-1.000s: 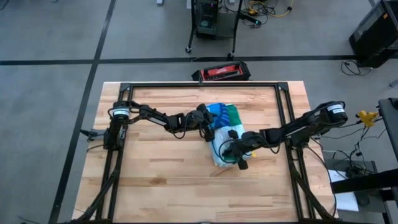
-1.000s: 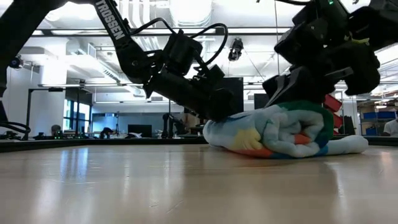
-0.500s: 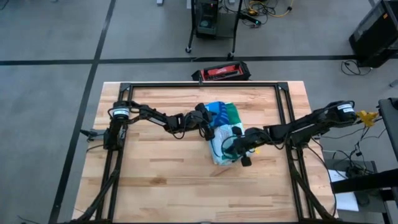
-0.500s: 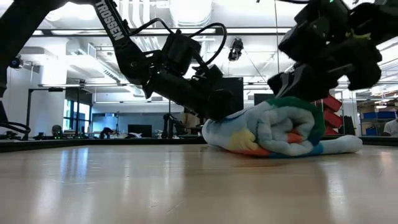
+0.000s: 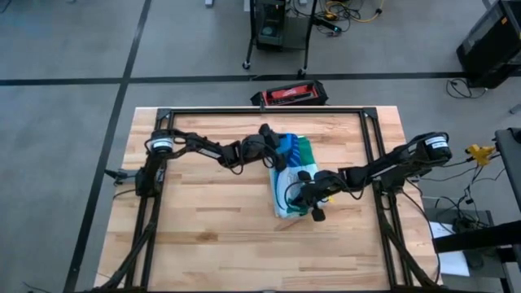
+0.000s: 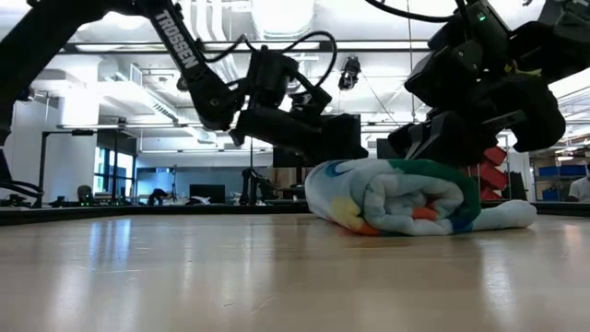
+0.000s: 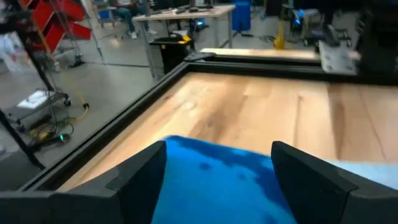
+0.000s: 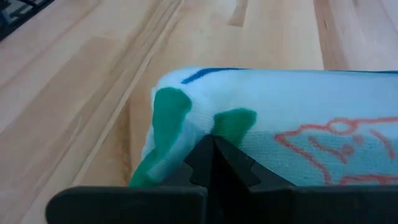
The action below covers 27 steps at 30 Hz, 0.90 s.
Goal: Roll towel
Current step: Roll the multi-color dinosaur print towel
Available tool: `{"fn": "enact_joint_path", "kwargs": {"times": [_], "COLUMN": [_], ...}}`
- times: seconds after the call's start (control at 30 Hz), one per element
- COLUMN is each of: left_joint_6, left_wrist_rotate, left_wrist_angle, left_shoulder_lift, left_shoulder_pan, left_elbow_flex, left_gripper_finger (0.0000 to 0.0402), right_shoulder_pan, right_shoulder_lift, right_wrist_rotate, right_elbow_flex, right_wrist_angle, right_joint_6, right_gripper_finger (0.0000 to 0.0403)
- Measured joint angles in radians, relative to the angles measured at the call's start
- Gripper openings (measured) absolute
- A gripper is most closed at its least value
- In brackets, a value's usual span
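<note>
The towel [image 5: 291,181] lies as a thick roll near the middle of the surface [image 5: 203,228], its spiral end facing the low camera and a short unrolled flap trailing flat on the right side of the roll.

Change over the last second: the left end effector [image 5: 278,156] has lifted off the roll. Half a second ago it sat down against the left edge of the bundle; now it hangs above and behind it, clear of the cloth in the low view. Its fingers [image 7: 143,180] stand wide apart with nothing between them, only blue cloth visible below. The roll also looks rounder and tighter than before, with the green border [image 6: 466,189] wrapped further over the top.

The right end effector [image 5: 312,195] has stayed on the roll, pressing at its end. Its fingertips [image 8: 214,155] are fully together, tips against the white and green cloth; no fold appears caught between them, so this reads as a push, not a grip.

Judgement: rolling is nearly complete. The left arm has probably released to reposition; the remaining flap needs tucking. Risk: the roll may slacken with only one contact holding it.
</note>
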Motion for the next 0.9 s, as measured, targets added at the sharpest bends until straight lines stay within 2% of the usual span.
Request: {"fn": "enact_joint_path", "kwargs": {"times": [0.17,0.27,0.43,0.53,0.67,0.9], "left_joint_6": [-0.107,-0.127,-0.133,-0.132,-0.144,-0.160], "left_wrist_rotate": [-0.007,-0.060,-0.096,-0.102,-0.106,-0.108], "left_wrist_angle": [-0.057,-0.114,-0.153,-0.157,-0.178,-0.228], "left_shoulder_lift": [0.017,0.017,0.017,0.016,0.015,0.009], "left_shoulder_pan": [0.036,0.035,0.028,0.020,0.015,0.000], "left_elbow_flex": [0.013,0.013,0.014,0.014,0.014,0.009], "left_gripper_finger": [0.0274,0.0274,0.0274,0.0274,0.0274,0.0274], "right_shoulder_pan": [0.000,0.000,-0.002,-0.001,0.000,0.004], "right_shoulder_lift": [-0.005,-0.026,-0.130,-0.229,-0.330,-0.320], "right_wrist_rotate": [0.001,0.005,0.030,0.103,0.252,0.399], "right_elbow_flex": [-0.001,-0.002,-0.004,-0.005,-0.004,-0.025], "right_wrist_angle": [-0.002,-0.012,-0.104,-0.216,-0.409,-0.533], "right_joint_6": [-0.004,-0.014,-0.046,-0.047,0.015,0.125], "right_gripper_finger": [0.0000,0.0000,0.0000,0.0000,0.0000,0.0000]}}
